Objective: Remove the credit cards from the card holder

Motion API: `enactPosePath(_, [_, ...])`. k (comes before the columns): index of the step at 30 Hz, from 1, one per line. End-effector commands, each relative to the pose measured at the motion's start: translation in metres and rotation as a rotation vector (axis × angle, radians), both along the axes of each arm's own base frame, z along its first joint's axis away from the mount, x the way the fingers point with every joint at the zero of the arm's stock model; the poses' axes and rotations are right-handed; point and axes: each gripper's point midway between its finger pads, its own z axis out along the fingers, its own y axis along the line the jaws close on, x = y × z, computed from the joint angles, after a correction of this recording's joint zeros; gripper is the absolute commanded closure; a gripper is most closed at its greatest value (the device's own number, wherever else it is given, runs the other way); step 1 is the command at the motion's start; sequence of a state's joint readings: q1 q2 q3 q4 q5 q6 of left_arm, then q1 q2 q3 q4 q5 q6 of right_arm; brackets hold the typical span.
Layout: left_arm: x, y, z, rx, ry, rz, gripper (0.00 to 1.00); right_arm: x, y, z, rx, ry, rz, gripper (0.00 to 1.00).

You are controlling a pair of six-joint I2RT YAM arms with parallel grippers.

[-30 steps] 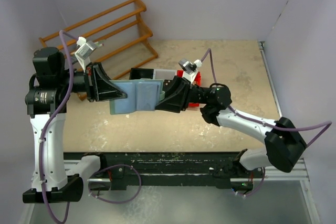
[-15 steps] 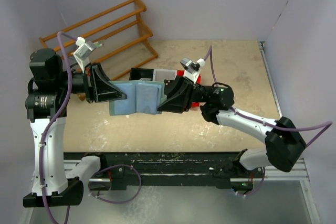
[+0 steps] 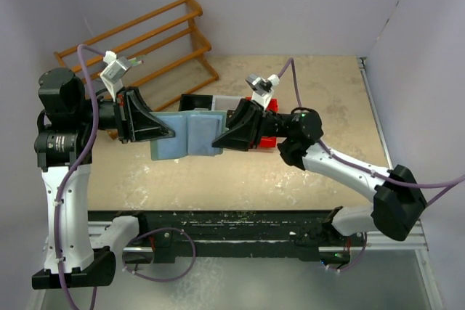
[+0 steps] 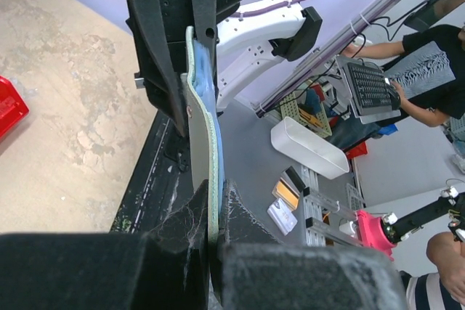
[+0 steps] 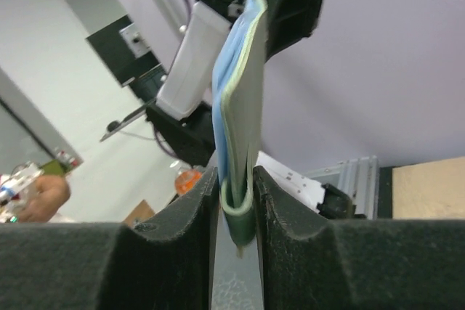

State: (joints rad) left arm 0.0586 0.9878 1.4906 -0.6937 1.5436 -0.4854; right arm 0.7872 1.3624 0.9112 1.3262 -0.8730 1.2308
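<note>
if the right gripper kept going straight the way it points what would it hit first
The card holder between its part-open fingers fills that line; pushing on, the right gripper would likely meet the left gripper, which holds the opposite edge facing it.

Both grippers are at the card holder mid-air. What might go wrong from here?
1. Only the left gripper pinches the card holder, by a thin edge; pulling or twisting may slip it free, dropping it to the table.
2. No gripper is free to draw cards; letting go with one leaves the holder hanging from one edge grip.
3. No cards are visible, so any loose one may fall out unnoticed.
</note>
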Motion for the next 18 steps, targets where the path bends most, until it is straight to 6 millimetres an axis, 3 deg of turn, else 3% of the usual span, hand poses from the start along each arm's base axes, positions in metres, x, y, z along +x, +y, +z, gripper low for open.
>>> enactPosePath(1, [-0.028,0.003,0.006,-0.023,-0.031,-0.153,1.0,0.018,0.012,0.012,-0.048,-0.039,-0.145,0.68])
enactPosePath(8, [-0.029,0.003,0.006,-0.024,-0.03,-0.16,1.0,0.016,0.015,0.023,-0.041,-0.069,-0.193,0.66])
enactPosePath(14, [-0.031,0.003,0.006,-0.023,-0.035,-0.165,1.0,-0.02,0.003,0.018,-0.043,-0.148,0.021,0.63])
enactPosePath(18, [-0.031,0.003,0.004,-0.021,-0.042,-0.161,1.0,-0.021,-0.005,0.018,-0.056,-0.171,0.054,0.64])
